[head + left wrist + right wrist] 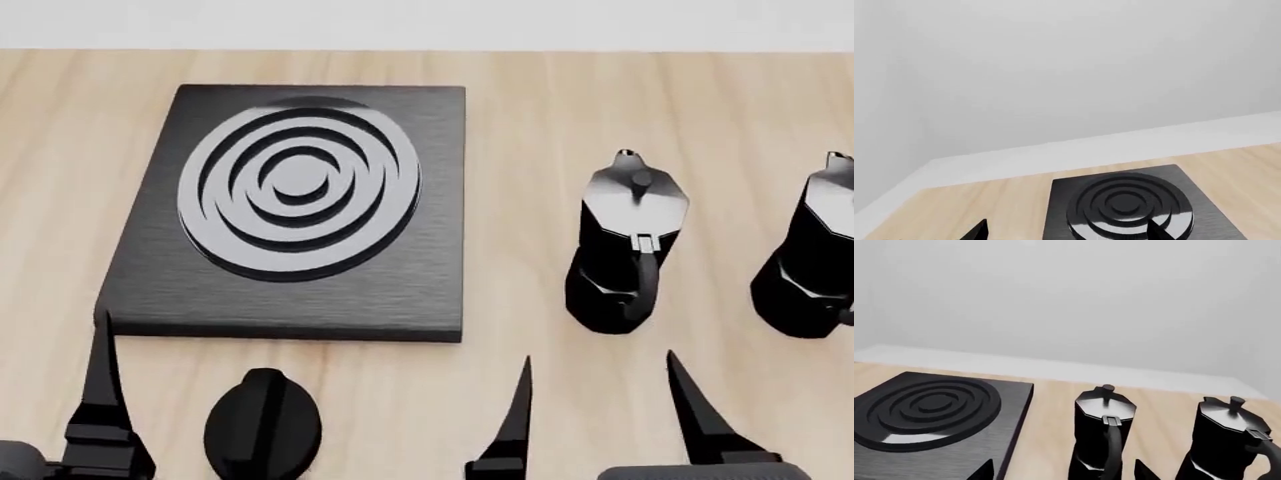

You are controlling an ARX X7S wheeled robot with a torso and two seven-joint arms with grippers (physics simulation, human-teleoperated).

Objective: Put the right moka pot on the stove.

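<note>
The right moka pot, black and faceted with a silvery lid, stands upright at the right edge of the head view, and the right wrist view shows this right moka pot too. An identical pot stands to its left. The stove, a black slab with a ring burner, lies left of both pots. My right gripper is open and empty, in front of the left pot and apart from it. My left gripper is open and empty near the stove's front left corner. Only one of its fingers shows in the head view.
A small round black knob lies on the wooden table in front of the stove, between my two grippers. A pale wall rises behind the table's far edge. Bare wood separates the stove from the left pot.
</note>
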